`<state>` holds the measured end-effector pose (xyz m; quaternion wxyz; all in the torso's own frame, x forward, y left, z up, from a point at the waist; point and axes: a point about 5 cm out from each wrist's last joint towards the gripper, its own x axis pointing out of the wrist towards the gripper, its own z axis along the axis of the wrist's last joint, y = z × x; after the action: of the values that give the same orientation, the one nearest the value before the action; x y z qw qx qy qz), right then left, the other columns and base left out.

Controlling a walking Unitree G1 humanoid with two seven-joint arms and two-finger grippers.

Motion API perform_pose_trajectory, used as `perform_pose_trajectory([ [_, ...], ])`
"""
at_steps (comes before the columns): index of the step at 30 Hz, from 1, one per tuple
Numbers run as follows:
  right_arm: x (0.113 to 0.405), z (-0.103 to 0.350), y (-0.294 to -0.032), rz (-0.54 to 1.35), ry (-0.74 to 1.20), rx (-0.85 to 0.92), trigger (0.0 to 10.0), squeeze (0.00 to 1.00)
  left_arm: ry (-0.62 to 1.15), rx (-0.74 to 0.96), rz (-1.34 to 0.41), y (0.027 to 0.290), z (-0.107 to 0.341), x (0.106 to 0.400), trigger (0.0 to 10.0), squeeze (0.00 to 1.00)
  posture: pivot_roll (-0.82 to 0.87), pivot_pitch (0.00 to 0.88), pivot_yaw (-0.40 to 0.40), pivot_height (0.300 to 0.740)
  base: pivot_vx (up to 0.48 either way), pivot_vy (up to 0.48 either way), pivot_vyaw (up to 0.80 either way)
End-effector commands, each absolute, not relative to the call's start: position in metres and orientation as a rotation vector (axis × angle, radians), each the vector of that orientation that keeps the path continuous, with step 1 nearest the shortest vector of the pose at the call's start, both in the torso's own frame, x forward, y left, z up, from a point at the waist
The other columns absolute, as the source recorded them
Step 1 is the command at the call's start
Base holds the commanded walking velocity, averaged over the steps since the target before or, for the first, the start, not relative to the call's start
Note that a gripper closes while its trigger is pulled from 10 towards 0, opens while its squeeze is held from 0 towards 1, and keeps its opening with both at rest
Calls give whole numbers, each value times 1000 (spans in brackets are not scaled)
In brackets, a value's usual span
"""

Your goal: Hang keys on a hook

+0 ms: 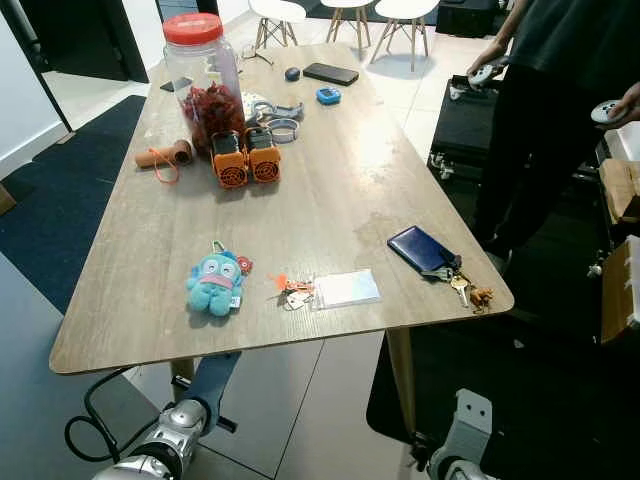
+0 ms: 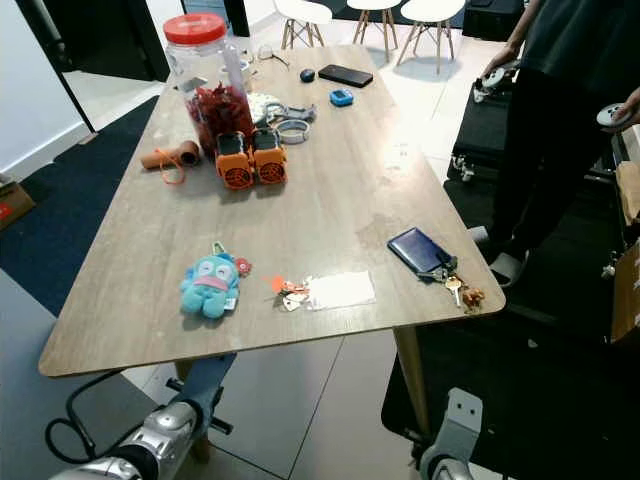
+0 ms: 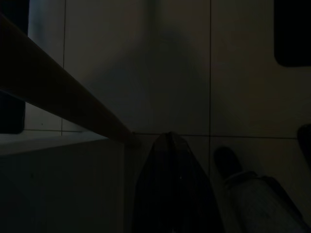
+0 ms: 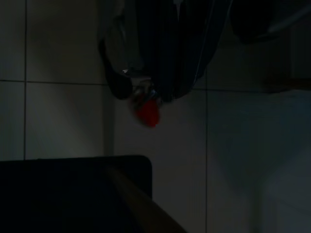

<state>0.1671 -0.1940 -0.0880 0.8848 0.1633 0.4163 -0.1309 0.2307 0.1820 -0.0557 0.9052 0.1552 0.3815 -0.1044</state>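
Both arms hang below the worktop (image 1: 330,190) edge, idle. Left pincer (image 3: 171,145): seen in the dark left wrist view, black fingers pressed together to a point, nothing held, tiled floor (image 3: 146,63) beyond. Right pincer (image 4: 160,94): right wrist view very dark; fingers appear drawn together, but I cannot tell for certain, nor whether the small red thing (image 4: 146,112) at the tips is held.

Worktop: long, pale wood grain, light tiled floor and dark carpet around it. A person (image 1: 560,110) in dark clothes stands at my right, a controller in each hand. Three white chairs (image 1: 340,15) at the far end.

Keys: one bunch (image 1: 458,282) at the near right corner, lying just beside a dark blue wallet (image 1: 420,248), touching it. A second small set with orange tags (image 1: 292,290) near the front edge, against a pale card sleeve (image 1: 345,288).

Count otherwise: one blue plush keychain (image 1: 215,283), two orange round gadgets (image 1: 246,158) side by side, one red-lidded jar (image 1: 203,75), one cardboard tube (image 1: 165,155), one black phone (image 1: 330,73).
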Motion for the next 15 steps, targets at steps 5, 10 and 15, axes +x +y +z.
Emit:
perform_pose_trajectory([
  [5,158,-94,-187,-237,927,338,10000,0,805,342,-213,186,-57,228,10000,0,33,20,76,740,0,0,0],
  [10,157,-94,-185,-187,946,310,10000,0,818,327,-189,186,-60,223,10000,0,64,39,27,740,0,0,0],
  [15,158,-95,-181,-114,975,260,10000,0,839,308,-141,193,-66,212,10000,0,107,57,-27,740,0,0,0],
])
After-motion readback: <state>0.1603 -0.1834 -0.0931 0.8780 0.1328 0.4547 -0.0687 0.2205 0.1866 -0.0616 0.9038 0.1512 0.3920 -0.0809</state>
